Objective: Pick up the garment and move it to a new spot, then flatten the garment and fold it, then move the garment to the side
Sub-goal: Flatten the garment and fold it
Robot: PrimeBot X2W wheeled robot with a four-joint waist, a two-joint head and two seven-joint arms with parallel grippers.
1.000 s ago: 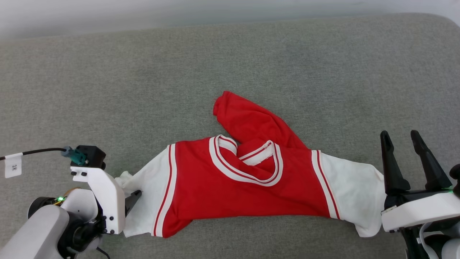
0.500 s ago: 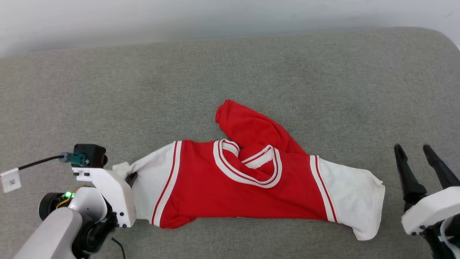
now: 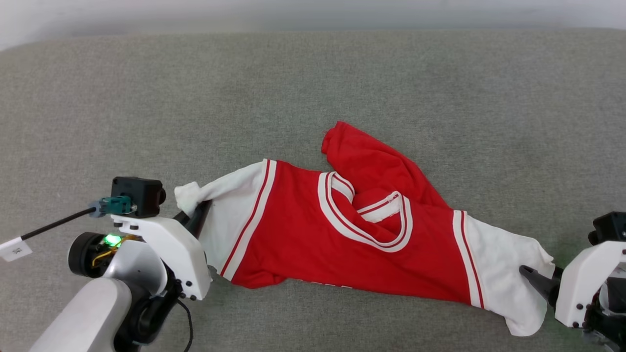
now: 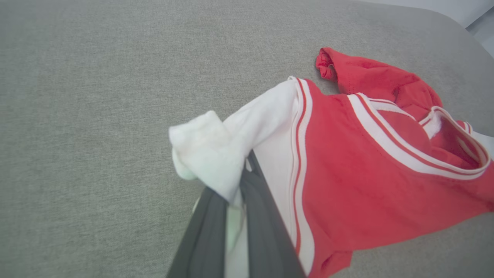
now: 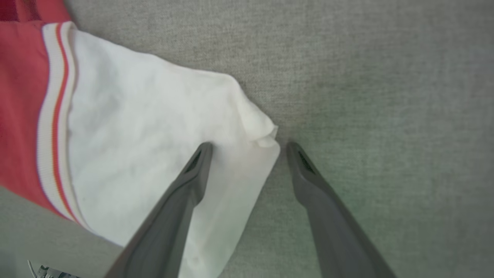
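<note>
Evidently soft and light, the garment (image 3: 352, 234) sprawls crumpled across the grey cushion (image 3: 146, 98). At nine o'clock the left gripper (image 3: 196, 217) pinches the white sleeve cuff. At four o'clock the right gripper (image 5: 249, 147) stands spread astride the other sleeve's edge, probably touching it. Sleeve ends suit gripping.

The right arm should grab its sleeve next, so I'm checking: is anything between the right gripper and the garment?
Nothing visible. The open right gripper straddles the edge of the white sleeve of the garment, one finger over the cloth, the other over the bare grey cushion.
</note>
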